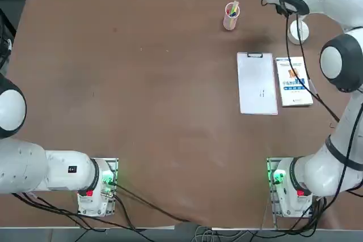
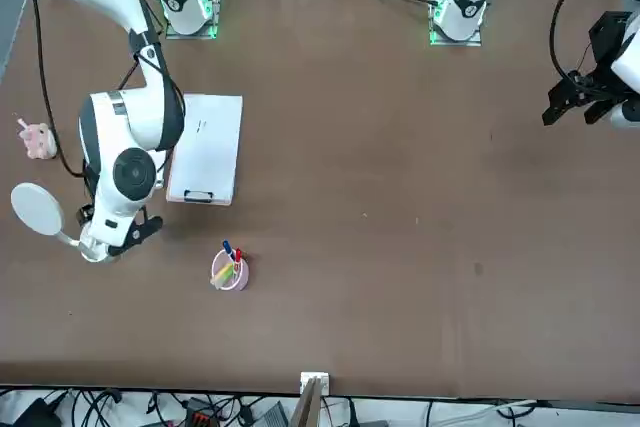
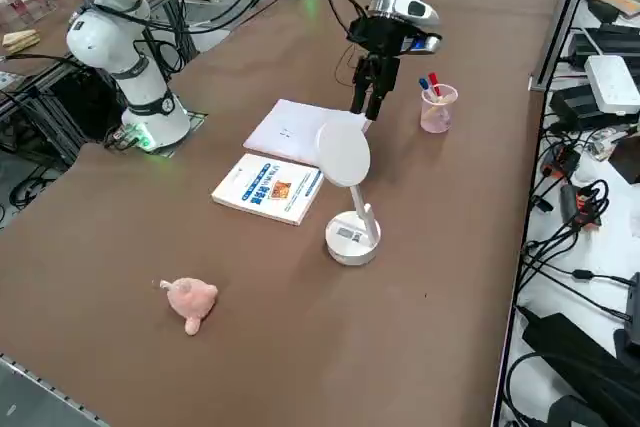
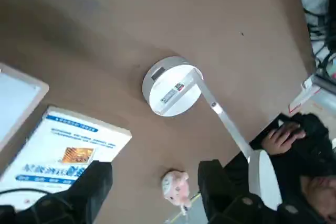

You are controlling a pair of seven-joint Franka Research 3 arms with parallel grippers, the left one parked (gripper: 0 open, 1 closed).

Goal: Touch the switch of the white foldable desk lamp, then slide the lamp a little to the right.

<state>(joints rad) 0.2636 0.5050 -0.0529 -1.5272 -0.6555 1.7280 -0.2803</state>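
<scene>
We see the right gripper (image 3: 366, 107) hanging in the air above the table (image 1: 142, 111), fingers spread and holding nothing. In the side view it points down, above the far end of the clipboard, just behind the lamp's head; it touches neither. In the wrist view both dark fingers (image 4: 89, 187) show with a wide gap between them and the table behind.

The lamp (image 3: 349, 209) stands upright near the table's right edge, toward the far right corner. Its round base (image 4: 170, 92) rests flat on the table, with a small label on top. The slim arm rises at a slant from the base to the flat oval head (image 3: 343, 154). In the front view the head (image 2: 36, 209) shows as a white disc out past the arm's wrist.

Just beside the lamp base, toward the robot, lies a book (image 1: 294, 81) with a white-and-blue cover, flat on the table. The clipboard (image 1: 257, 83) lies next to the book on its inner side, with its clip at the far end. A pink pen cup (image 1: 231, 16) with coloured pens stands near the far edge, apart from the lamp. A small pink plush toy (image 3: 189, 301) lies near the right edge, closer to it than the book.

In the wrist view we see a person's hand (image 4: 282, 136) beyond the table edge.
</scene>
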